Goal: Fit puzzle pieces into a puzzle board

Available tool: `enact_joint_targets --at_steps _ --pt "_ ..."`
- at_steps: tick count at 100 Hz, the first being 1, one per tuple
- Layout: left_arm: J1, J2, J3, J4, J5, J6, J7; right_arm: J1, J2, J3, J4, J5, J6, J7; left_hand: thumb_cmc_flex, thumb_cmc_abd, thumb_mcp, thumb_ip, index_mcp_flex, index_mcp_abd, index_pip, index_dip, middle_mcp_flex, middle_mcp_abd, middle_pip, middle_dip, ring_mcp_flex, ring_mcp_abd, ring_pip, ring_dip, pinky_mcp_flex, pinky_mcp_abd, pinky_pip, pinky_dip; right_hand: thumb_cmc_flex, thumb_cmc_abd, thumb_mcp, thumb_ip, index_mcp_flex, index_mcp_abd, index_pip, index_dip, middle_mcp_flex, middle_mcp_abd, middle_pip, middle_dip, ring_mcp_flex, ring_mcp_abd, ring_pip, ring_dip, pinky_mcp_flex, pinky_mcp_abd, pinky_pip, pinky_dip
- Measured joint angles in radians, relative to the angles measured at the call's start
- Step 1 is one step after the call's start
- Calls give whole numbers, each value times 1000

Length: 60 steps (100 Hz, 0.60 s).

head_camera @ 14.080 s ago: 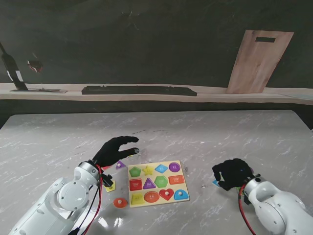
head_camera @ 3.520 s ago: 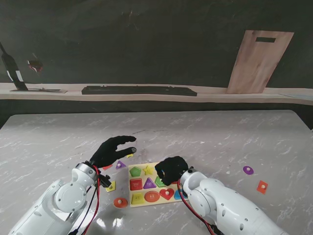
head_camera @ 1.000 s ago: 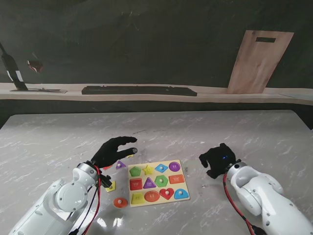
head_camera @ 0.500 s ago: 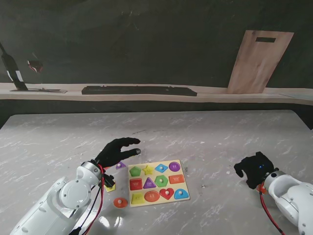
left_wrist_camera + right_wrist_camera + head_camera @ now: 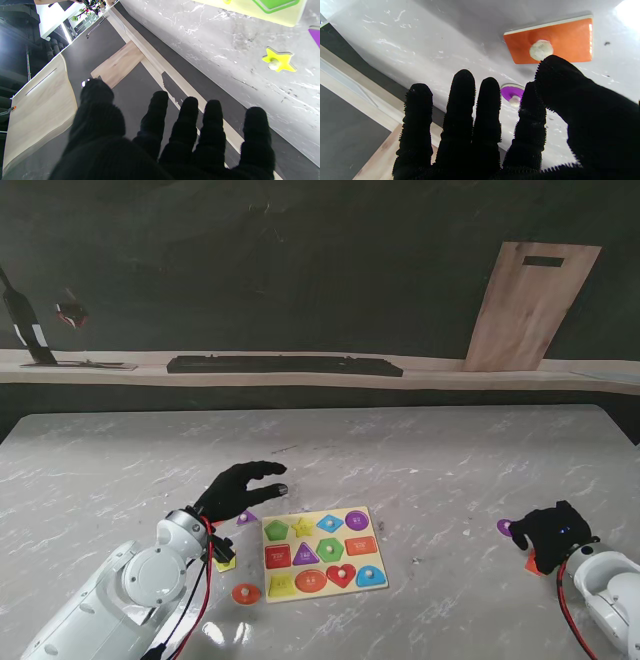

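Since half a second ago the right hand (image 5: 556,532) has swung farther right and nearer to me, arriving over the two loose pieces well apart from the board; the left hand (image 5: 238,488) has hardly shifted. The right hand's black-gloved fingers (image 5: 461,105) are spread and hold nothing, the thumb hovering by the flat orange rectangular wooden piece (image 5: 551,41), which lies on the grey marbled table (image 5: 420,460) with its pale round knob up. Just beside it sits the small purple round piece (image 5: 508,92), also knobbed. Both look light, thin and stiff, probably prone to sliding on the smooth top, so pinching the knob seems the best hold. The left hand is likewise splayed and empty, hovering near the yellow star-shaped piece (image 5: 278,60). The cream wooden puzzle board (image 5: 372,562) lies between the arms.
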Motion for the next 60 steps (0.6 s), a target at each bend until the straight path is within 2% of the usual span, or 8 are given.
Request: enact_joint_targets --at_steps 14,26,30,39,44,53,60 --pt "0 0 0 0 2 0 0 5 3 0 16 -3 16 -16 0 0 0 0 0 0 0 0 0 0 0 0 0 0 0 0 0 0 0 0 10 -13 10 0 0 -3 1 9 2 -1 0 0 0 -1 0 0 1 0 -2 0" --pt "0 0 0 0 2 0 -2 2 4 5 23 -8 25 -27 0 0 0 0 0 0 0 0 0 0 0 0 0 0 0 0 0 0 0 0 26 -24 11 -1 -40 -24 23 21 2 -15 0 0 14 -13 -1 0 15 -1 -9 0" --pt "0 0 0 0 1 0 -3 1 4 7 25 -8 28 -32 0 0 0 0 0 0 0 0 0 0 0 0 0 0 0 0 0 0 0 0 20 -36 13 -20 -40 -27 25 23 3 -25 0 0 21 -14 -1 0 15 -2 -9 0" --pt "0 0 1 0 1 0 -4 -1 4 9 33 -5 37 -41 0 0 0 0 0 0 0 0 0 0 0 0 0 0 0 0 0 0 0 0 20 -49 21 -21 -40 -29 26 30 3 -27 1 -2 21 -14 -1 0 15 -2 -10 0" --pt "-1 0 1 0 1 0 -4 -1 5 9 40 -3 41 -48 0 0 0 0 0 0 0 0 0 0 0 0 0 0 0 0 0 0 0 0 20 -50 21 -42 -40 -30 31 35 25 -33 1 -4 21 -14 -1 0 21 -2 -10 0" --pt "-1 0 2 0 1 0 -5 -2 5 9 51 4 49 -52 0 0 0 0 0 0 0 0 0 0 0 0 0 0 0 0 0 0 0 0 20 -50 21 -42 -40 -31 37 36 25 -37 1 -10 22 -14 -1 0 22 -2 -10 0" --pt "-1 1 3 1 1 0 -5 -2 5 6 60 17 58 -52 0 0 0 0 0 0 0 0 0 0 0 0 0 0 0 0 0 0 0 0 20 -50 21 -63 -40 -31 37 39 25 -37 1 -15 22 -14 -1 0 22 -2 -10 0"
